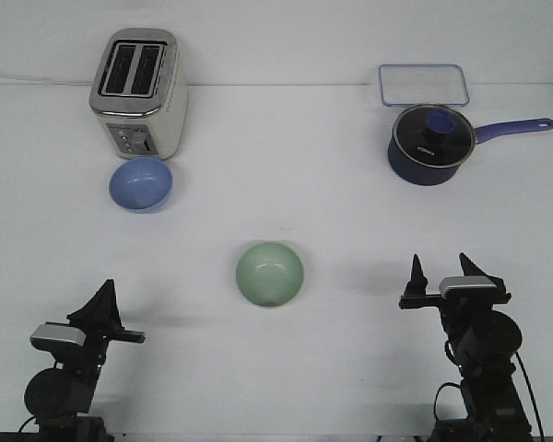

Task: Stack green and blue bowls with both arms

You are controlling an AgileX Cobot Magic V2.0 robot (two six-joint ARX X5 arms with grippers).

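The pale green bowl (pixel 270 273) sits upright and empty at the middle of the white table. The periwinkle blue bowl (pixel 141 183) rests at the back left, just in front of the toaster, also empty. My left gripper (pixel 100 296) hovers low at the front left, well away from both bowls; it is closed with nothing between its fingers. At the front right, my right gripper (pixel 441 267) stands open with nothing between its fingers, to the right of the green bowl.
A silver two-slot toaster (pixel 138 92) stands at the back left, close behind the blue bowl. At the back right are a dark navy saucepan (pixel 429 145) with a glass lid and long handle, and behind it a clear rectangular container (pixel 423 85).
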